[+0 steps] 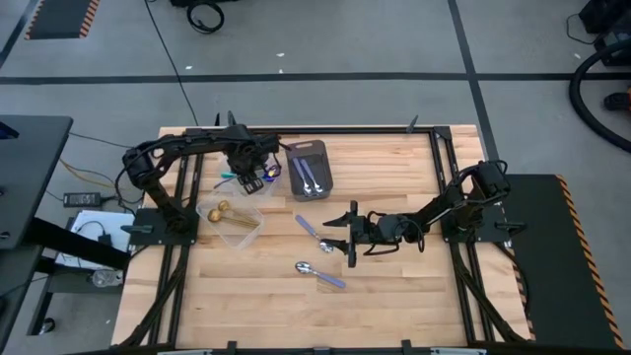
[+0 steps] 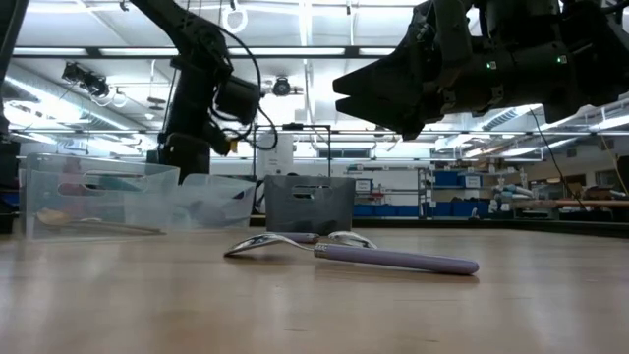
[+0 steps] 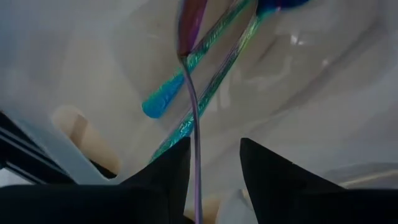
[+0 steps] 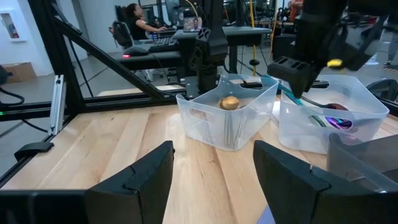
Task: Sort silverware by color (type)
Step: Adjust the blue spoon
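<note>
Two silver spoons [image 1: 321, 275] are lying unsorted on the bench [image 1: 394, 197]; gold, teal and tray lots are sitting binned. Left end effector [image 1: 250, 177] is gaping over the teal tub [image 1: 258, 185], empty; right end effector [image 1: 352, 235] is hovering wide.

Teal-handled spoons [image 3: 205, 68] under the left gripper [image 3: 214, 165] cut off by the wrist view's edge, bowls mostly unseen, purple-handled spoon [image 2: 393, 258] below the right gripper [image 2: 378, 98] hiding another spoon's handle behind it, tub contents beyond too blurred to count
</note>
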